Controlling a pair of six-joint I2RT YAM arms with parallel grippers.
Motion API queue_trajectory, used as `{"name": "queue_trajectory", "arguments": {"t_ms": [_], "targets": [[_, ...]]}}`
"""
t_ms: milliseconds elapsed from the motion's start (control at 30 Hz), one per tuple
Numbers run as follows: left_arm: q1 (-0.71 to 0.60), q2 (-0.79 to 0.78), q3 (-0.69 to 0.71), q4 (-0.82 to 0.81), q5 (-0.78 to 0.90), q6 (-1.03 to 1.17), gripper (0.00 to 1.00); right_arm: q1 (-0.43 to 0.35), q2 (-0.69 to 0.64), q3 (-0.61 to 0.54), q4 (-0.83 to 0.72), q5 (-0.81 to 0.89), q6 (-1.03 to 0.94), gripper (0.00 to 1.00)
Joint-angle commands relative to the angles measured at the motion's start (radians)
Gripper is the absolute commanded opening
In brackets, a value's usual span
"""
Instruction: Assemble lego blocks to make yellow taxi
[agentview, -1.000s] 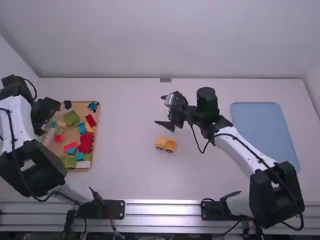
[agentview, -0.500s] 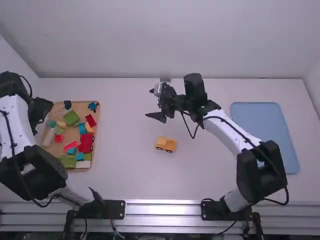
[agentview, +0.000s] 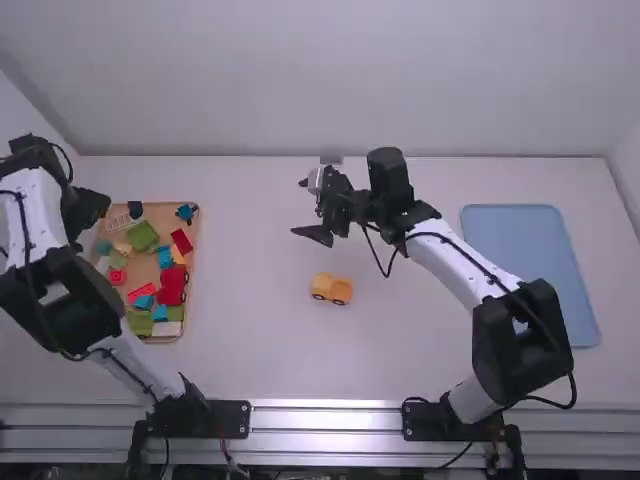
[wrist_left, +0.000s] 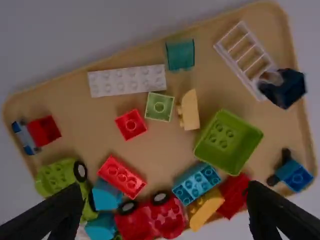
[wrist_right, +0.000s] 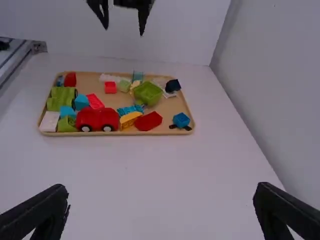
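Table beneath wide-spread right pincer

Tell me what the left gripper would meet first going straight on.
Probably the red car in the tray, or the blue block beside it; depth is unclear.

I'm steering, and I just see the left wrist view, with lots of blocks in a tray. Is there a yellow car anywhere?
Observer: Yes! In the high view, a yellow car sits on the table, well to the right of the tan tray.
Operator: Cool! Is something holding it?
Observer: No. The right pincer is farther from the arms' bases than the car is. Its fingers are open, with nothing between them.
Operator: And what's way over on the right side?
Observer: A blue tray, lying near the table's right edge.
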Motion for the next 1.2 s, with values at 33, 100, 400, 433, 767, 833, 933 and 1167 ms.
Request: {"name": "queue_trajectory", "arguments": {"t_ms": [33,100,400,433,767,833,933,1167], "targets": [[-0.008,0.125,0.111,-0.044,0.01,-0.014,0.84,0.003,0.008,0.029,-0.004,-0.006,0.01,0.99],[-0.008,0.186,0.15,-0.058,0.011,-0.014,0.83,0.003,0.008,0.029,-0.014,-0.006,0.006,0.99],[-0.009,0.347,0.179,-0.017,0.02,-0.067,0.57,0.002,0.008,0.029,-0.017,-0.005,0.007,0.99],[-0.01,0.353,0.174,-0.009,0.013,-0.079,0.56,0.0,0.008,0.029,-0.017,0.0,0.012,0.99],[-0.029,0.354,0.074,0.099,0.003,-0.117,0.57,0.003,0.008,0.028,-0.046,0.047,0.009,0.99],[-0.034,0.354,0.051,0.111,0.006,-0.123,0.56,0.002,0.008,0.028,-0.047,0.047,0.007,0.99],[-0.034,0.354,0.026,0.117,-0.001,-0.148,0.54,-0.005,0.008,0.028,-0.047,0.046,0.008,0.99],[-0.031,0.354,-0.006,0.157,-0.001,-0.145,0.5,-0.005,0.008,0.028,-0.047,0.047,0.01,0.99]]}}
